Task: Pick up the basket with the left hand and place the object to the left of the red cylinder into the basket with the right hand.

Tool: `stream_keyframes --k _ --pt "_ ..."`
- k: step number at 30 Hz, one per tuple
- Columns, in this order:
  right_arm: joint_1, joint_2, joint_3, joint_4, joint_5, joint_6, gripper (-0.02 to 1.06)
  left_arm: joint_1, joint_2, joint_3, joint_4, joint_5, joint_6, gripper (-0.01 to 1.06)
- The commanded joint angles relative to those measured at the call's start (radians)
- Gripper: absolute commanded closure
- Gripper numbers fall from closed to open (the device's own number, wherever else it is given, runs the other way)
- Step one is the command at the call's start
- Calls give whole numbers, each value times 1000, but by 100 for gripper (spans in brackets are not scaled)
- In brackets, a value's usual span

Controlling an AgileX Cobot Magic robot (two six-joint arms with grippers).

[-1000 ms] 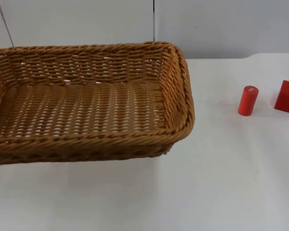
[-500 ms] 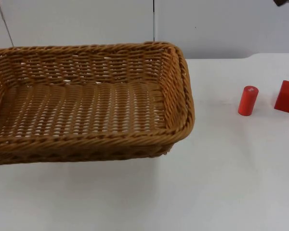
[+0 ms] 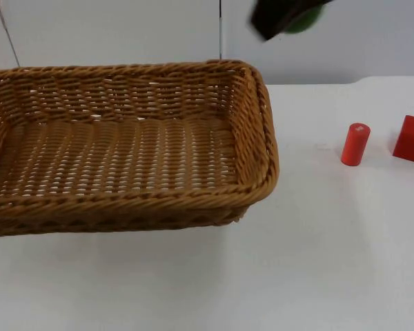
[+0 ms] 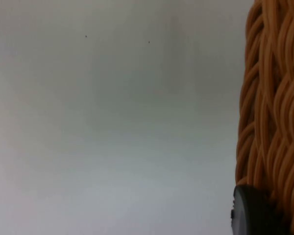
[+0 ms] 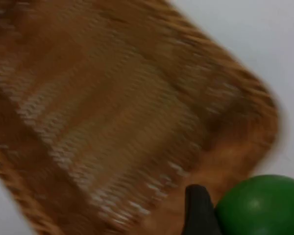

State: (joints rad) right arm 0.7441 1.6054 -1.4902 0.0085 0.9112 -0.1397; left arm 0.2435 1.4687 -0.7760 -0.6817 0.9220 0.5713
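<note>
Basket [image 3: 124, 148]: brown woven wicker, rectangular w/ braided rim, nothing inside, over left part of white worktop [image 3: 317, 262]. Green ball [image 5: 259, 205]: smooth, round, glossy. Count: 1 basket, 1 green ball, 1 red cylinder [image 3: 355, 144] upright, 1 red block [image 3: 411, 138] just right of it. Right gripper [image 3: 290, 15] up above basket's far right corner, closed around green ball; right wrist view has basket interior beneath. Left gripper [image 4: 264, 215] clamped onto basket rim, fingertip against the braid.

Wicker basket [image 3: 124, 148] raised, green ball [image 5: 259, 205] above it
</note>
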Motion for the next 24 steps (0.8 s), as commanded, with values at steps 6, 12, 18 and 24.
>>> stream_keyframes --k 6,12,18,24 --pt "116 114 1 -9 -117 -11 105 2 -10 2 -32 25 -1 105" --pt "117 200 1 -1 -172 -8 90 2 -10 2 -32 29 -1 105" --pt "117 255 1 -2 -177 -6 41 2 -10 2 -32 31 -1 105" --pt "117 242 -2 -9 -184 -3 27 2 -10 2 -32 31 -1 105"
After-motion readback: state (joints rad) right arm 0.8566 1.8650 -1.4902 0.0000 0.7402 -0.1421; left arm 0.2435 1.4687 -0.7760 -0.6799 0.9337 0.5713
